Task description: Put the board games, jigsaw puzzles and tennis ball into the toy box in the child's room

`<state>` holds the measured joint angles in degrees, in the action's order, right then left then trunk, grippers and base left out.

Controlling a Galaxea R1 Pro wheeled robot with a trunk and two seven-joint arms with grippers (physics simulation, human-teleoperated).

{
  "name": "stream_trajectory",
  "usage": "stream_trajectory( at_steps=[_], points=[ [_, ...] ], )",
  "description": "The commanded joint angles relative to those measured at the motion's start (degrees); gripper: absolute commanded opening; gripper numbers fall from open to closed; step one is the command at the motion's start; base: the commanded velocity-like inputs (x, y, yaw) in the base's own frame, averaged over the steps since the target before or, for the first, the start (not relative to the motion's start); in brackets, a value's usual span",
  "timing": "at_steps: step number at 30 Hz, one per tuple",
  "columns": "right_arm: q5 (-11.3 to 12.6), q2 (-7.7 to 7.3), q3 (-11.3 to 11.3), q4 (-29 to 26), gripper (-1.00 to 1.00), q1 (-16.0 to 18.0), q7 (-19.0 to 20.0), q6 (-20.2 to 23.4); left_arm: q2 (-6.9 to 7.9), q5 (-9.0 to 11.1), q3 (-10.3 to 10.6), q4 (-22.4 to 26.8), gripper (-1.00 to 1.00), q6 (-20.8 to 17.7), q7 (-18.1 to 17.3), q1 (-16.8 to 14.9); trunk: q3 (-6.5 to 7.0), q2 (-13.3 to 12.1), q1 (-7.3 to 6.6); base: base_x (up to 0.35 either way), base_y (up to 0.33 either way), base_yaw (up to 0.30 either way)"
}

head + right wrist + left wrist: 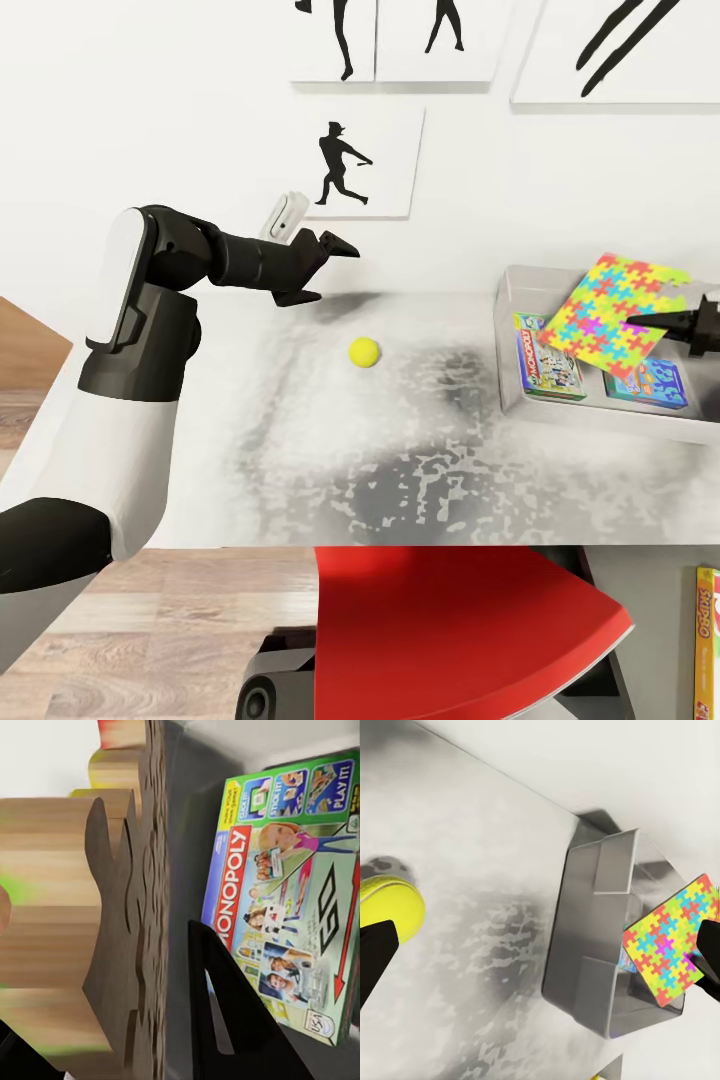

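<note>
Head view: the left gripper (322,268) hangs above the table (300,450) with its jaws spread and nothing between them — the ball (364,351) sits on the tabletop just below and a little beyond its tips. Well off to that gripper's right stands the toy box (520,285). The right gripper (650,321) reaches over the box from the right and grips a puzzle (615,305) by its edge, the sheet tilted and lifted above the box. Under the sheet, flat in the box, lie the Monopoly game (545,362) and a blue game (648,384). The Skip-Bo box (708,640) lies on a dark surface well nearer than the right gripper, near a red chair (460,630).

Left wrist view: the ball (390,904) lies close beside one dark fingertip (375,952), untouched. Farther ahead is the box (585,945) with the puzzle (667,945) held slanting over it.

Right wrist view: the puzzle (112,930) is seen edge-on — its brown underside close to the camera, pinched at the finger (232,1020). Past the finger the Monopoly game (292,892) lies in the box (184,832).
</note>
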<state>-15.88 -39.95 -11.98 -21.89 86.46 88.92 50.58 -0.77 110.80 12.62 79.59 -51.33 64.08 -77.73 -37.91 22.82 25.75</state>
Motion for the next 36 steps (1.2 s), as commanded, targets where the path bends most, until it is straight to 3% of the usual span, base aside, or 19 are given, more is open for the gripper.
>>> stream_trajectory(
  at_steps=[1,36],
  points=[
    [-0.6,0.04,-0.2,0.0,-1.0,-0.2,0.5,0.6,-0.02,0.5,0.0,0.0,1.0,-0.2,0.6,-0.1,-0.08,0.1,0.03,0.0,0.0,0.0],
    [-0.4,0.71,0.5,0.2,-1.0,-2.6,0.2,0.3,-0.02,0.6,1.8,-0.6,1.0,-0.2,0.6,-0.1,-0.13,0.1,0.03,0.0,0.0,0.0]
  ],
)
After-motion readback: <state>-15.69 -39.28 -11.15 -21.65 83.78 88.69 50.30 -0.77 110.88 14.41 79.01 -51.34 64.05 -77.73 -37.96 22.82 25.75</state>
